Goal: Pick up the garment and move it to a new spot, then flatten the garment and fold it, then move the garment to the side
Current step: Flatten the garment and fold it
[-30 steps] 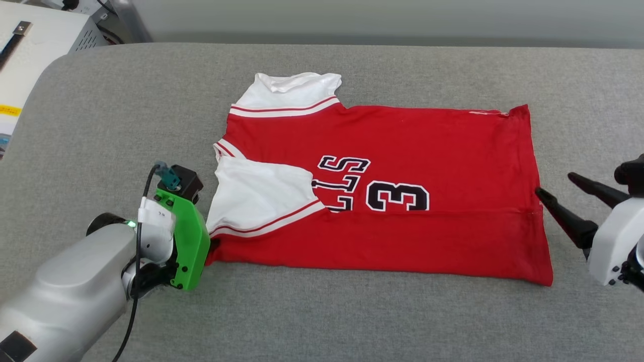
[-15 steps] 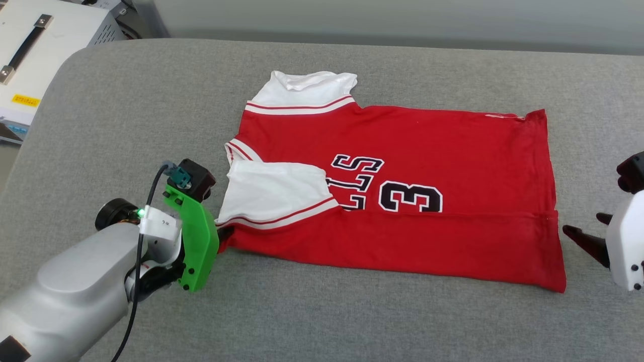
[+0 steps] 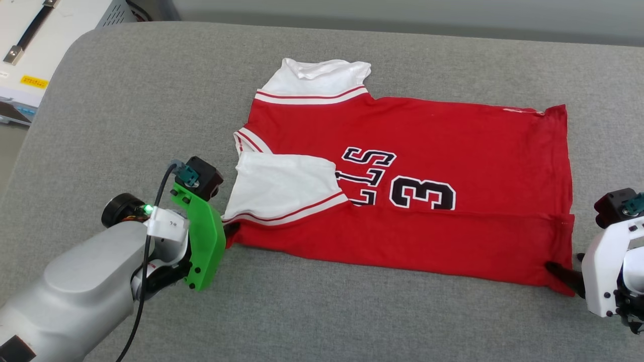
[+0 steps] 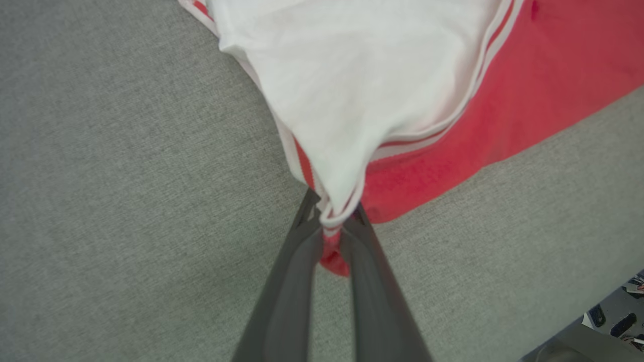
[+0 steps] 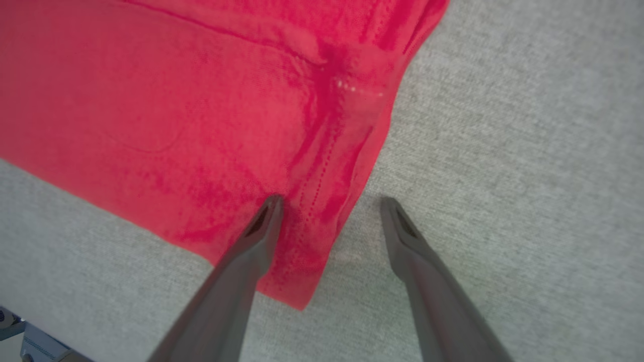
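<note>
The garment (image 3: 453, 146), a red jersey with white sleeves, black letters and a "3", lies spread on the grey surface, its near sleeve folded over the front. My left gripper (image 3: 230, 233) is at its near-left corner. In the left wrist view the left gripper (image 4: 332, 218) is shut on a bunched tip of white sleeve trim and red cloth of the garment (image 4: 362, 75). My right gripper (image 3: 566, 266) sits at the near-right hem corner. In the right wrist view this gripper (image 5: 332, 203) is open, one finger over the red garment (image 5: 176, 100), the other over bare grey cloth.
The grey padded table (image 3: 126, 100) runs wide to the left of and in front of the garment. A white equipment box with a dark handle (image 3: 30, 45) stands beyond the table's rounded far-left corner. A pale wall lies behind the far edge.
The head camera has shifted, sliding the whole picture right. My right gripper has come from beside the middle of the hem edge to the near-right corner. The left gripper keeps its hold.
</note>
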Robot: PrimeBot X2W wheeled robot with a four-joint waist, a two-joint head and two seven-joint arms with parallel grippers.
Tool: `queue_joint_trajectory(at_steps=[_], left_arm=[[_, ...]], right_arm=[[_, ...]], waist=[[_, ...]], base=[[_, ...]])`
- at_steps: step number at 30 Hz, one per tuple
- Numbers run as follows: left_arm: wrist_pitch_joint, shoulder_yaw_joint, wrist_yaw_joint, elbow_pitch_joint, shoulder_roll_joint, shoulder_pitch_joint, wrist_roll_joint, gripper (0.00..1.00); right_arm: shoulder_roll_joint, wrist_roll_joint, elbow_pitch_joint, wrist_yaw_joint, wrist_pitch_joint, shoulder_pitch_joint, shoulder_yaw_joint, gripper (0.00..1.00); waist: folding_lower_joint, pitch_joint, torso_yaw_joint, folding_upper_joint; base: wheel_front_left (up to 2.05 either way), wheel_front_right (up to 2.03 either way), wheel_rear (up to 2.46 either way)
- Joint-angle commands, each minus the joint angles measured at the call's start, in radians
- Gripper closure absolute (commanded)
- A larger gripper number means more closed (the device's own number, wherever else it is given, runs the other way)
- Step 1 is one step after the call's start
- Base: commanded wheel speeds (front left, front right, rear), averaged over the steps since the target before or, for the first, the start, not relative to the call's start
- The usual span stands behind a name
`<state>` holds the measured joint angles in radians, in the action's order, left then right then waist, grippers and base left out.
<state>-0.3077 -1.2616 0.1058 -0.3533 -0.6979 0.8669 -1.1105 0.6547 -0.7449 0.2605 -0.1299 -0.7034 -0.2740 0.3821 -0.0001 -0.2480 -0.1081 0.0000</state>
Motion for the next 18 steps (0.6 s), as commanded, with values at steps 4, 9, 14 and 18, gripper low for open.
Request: queue_joint_trajectory(at_steps=[4,9,14,18], left_arm=[[0.016,-0.002,-0.002,-0.018,-0.001,-0.023,-0.013,1.00],[0.028,-0.004,0.003,-0.030,-0.004,-0.063,-0.029,1.00],[0.043,-0.001,0.005,-0.003,-0.026,-0.083,-0.038,1.00],[0.046,-0.002,-0.004,0.052,-0.059,-0.098,-0.036,1.00]], right_arm=[[-0.041,-0.028,0.031,-0.001,0.036,0.045,0.040,1.00],[-0.021,-0.036,0.002,-0.001,0.103,0.033,0.031,1.00],[0.007,-0.052,-0.060,-0.001,0.138,0.053,0.012,1.00],[0.034,-0.069,-0.127,-0.001,0.144,0.097,-0.017,1.00]], waist=[[0.0001,0.016,0.009,0.0000],[0.0001,0.065,0.019,0.0000],[0.0001,0.113,0.020,0.0000],[0.0001,0.143,0.016,0.0000]], base=[[0.00,0.00,0.00],[0.00,0.00,0.00],[0.00,0.00,0.00],[0.00,0.00,0.00]])
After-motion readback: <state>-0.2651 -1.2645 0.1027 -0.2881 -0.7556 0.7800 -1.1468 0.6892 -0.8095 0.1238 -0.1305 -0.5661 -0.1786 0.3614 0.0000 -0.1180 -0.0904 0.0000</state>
